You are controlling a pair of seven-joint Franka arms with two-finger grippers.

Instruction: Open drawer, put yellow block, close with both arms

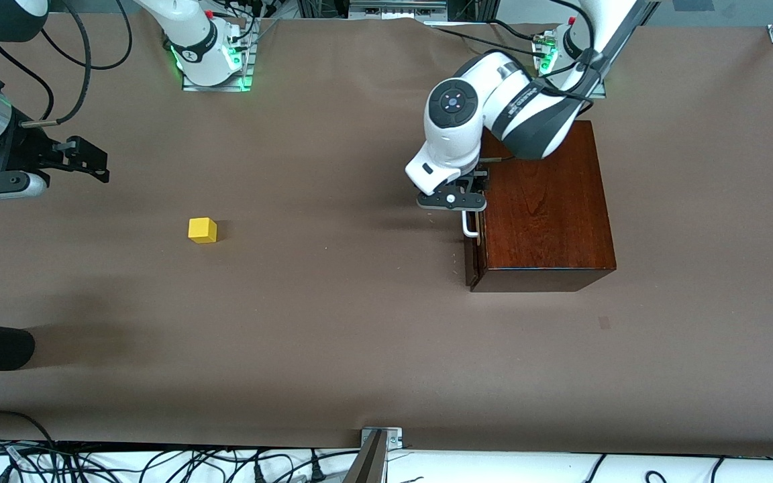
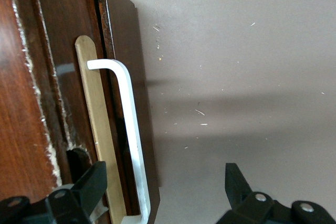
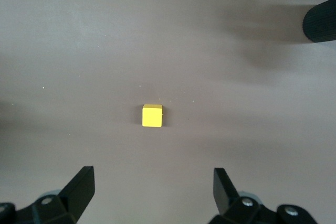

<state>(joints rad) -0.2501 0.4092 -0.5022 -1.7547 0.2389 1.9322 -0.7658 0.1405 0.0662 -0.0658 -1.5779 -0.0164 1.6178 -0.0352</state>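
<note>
Left gripper (image 1: 451, 199) over drawer (image 1: 472, 258) front, fingers (image 2: 84, 190) spread wide around white handle (image 2: 131, 135), not clamped. Drawer closed in wooden box (image 1: 544, 215) near left arm's end of table (image 1: 359, 335). Right gripper (image 1: 84, 161) waiting, fingers (image 3: 79, 187) spread, empty. Yellow block (image 1: 202, 230) on bare table toward right arm's end, away from edges.

Robotics lab: table (image 1: 333, 322) papered brown, bolted arm bases (image 1: 215, 64) beside aluminium framing (image 1: 474, 10), loose cables (image 1: 158, 463).
</note>
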